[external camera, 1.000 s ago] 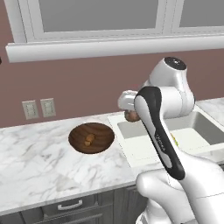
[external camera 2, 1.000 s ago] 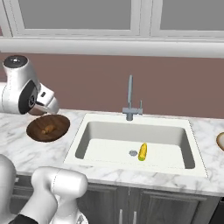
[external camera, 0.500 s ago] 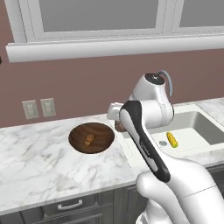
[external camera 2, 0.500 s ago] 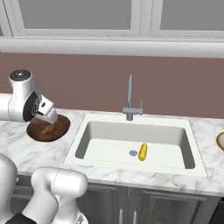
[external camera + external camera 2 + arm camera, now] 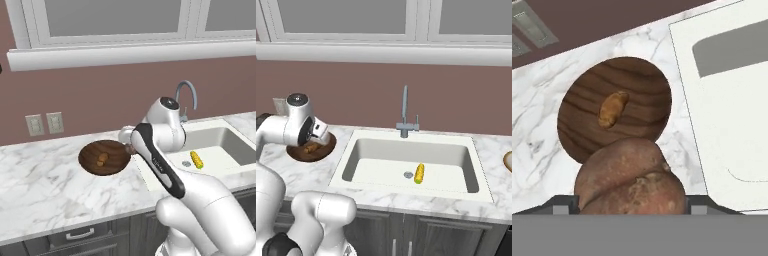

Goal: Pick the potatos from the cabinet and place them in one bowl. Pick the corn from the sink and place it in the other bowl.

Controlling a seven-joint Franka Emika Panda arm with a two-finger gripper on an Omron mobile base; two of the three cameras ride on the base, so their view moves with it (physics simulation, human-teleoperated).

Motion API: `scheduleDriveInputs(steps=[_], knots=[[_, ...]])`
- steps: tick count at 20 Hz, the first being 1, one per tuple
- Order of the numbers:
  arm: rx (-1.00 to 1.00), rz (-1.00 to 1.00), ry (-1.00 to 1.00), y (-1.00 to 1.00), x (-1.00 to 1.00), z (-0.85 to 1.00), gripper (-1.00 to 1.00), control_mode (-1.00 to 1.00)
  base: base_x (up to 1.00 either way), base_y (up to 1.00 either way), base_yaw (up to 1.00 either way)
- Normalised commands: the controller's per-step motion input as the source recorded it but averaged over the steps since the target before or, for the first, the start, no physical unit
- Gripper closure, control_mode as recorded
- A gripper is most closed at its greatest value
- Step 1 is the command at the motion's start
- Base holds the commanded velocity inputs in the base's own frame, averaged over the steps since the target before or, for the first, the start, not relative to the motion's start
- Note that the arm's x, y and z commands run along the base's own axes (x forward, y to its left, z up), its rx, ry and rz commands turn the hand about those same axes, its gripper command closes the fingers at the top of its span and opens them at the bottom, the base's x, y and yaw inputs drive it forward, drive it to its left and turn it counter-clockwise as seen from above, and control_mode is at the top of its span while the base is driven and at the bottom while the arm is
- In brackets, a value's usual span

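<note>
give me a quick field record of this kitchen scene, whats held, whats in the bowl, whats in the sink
end effector: shut on the reddish potato, above the near edge of the dark bowl
dark bowl: on the marble counter, left of the sink
in dark bowl: one oblong orange-brown potato
sink: holds the corn beside the drain
faucet: behind the sink

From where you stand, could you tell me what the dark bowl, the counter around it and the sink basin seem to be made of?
The dark bowl looks like wood with a matte finish: curved brown grain bands run across its inside. The counter looks like polished marble, or a marble-look surface: white with grey veins. The sink basin is plain smooth white with no pattern; it could be ceramic or a composite, the look leaves that open.
</note>
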Motion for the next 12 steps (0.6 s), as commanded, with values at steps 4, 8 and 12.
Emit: scheduleDriveInputs(steps=[4, 8, 12], knots=[[-0.02, 0.11, 0.19, 0.19, 0.36, 0.00, 1.00, -1.00, 0.00, 0.00, 0.00], [-0.07, 0.03, 0.16, 0.32, 0.42, -0.01, 1.00, -1.00, 0.00, 0.00, 0.00], [-0.10, 0.00, 0.01, 0.36, 0.51, -0.19, 1.00, -1.00, 0.00, 0.00, 0.00]])
